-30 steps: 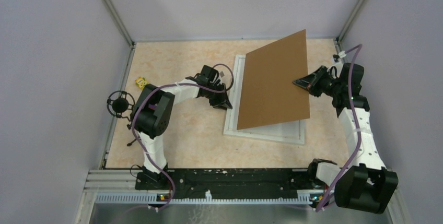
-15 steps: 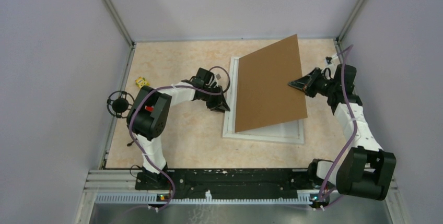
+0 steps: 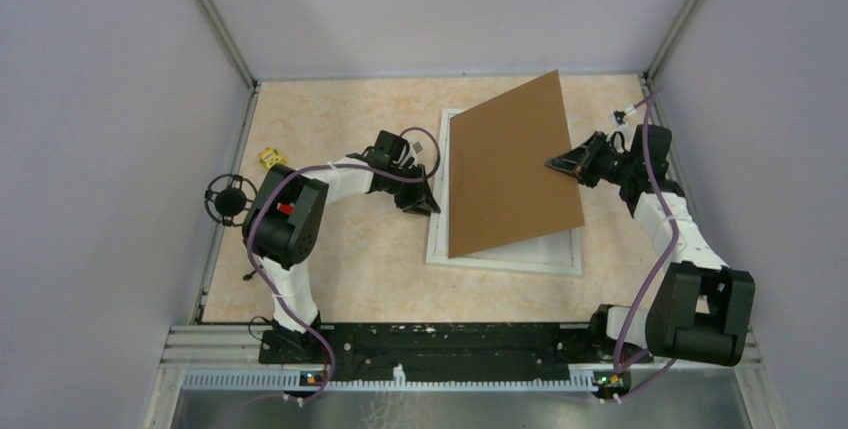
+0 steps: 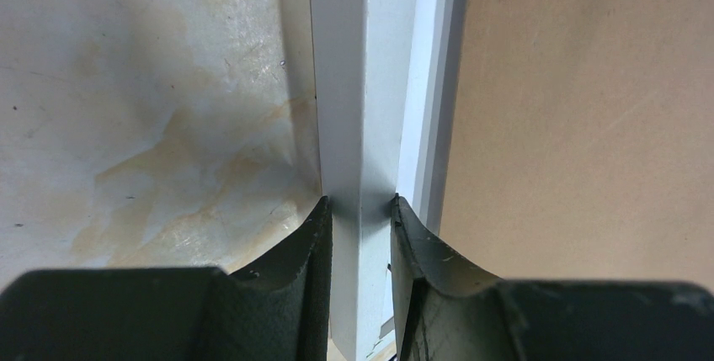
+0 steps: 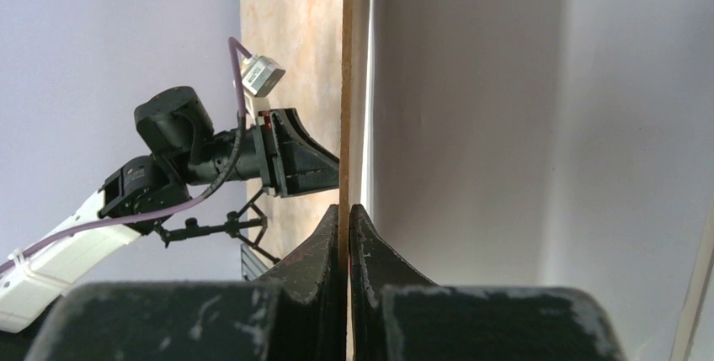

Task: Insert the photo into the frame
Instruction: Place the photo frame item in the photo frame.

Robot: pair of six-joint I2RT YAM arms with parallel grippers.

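Observation:
The frame (image 3: 510, 257) lies flat on the table, its white bars showing at the left and the near side. My left gripper (image 3: 428, 201) is shut on its left bar; in the left wrist view the white bar (image 4: 362, 108) sits pinched between both fingers of the left gripper (image 4: 362, 209). A plain brown board (image 3: 510, 164) tilts up over the frame, raised on its right side. My right gripper (image 3: 553, 163) is shut on its right edge; in the right wrist view the thin board edge (image 5: 346, 83) runs between the closed fingers of the right gripper (image 5: 346, 209). The photo is hidden.
A small yellow object (image 3: 268, 157) lies near the table's left edge, with a round black fixture (image 3: 228, 199) just outside it. Grey walls close the table in on the left, back and right. The right wrist view shows the left arm (image 5: 168, 125) beyond the board.
My right gripper has moved left with the brown board, lowering its raised side over the frame. The left gripper shifted slightly and kept its hold on the frame's bar.

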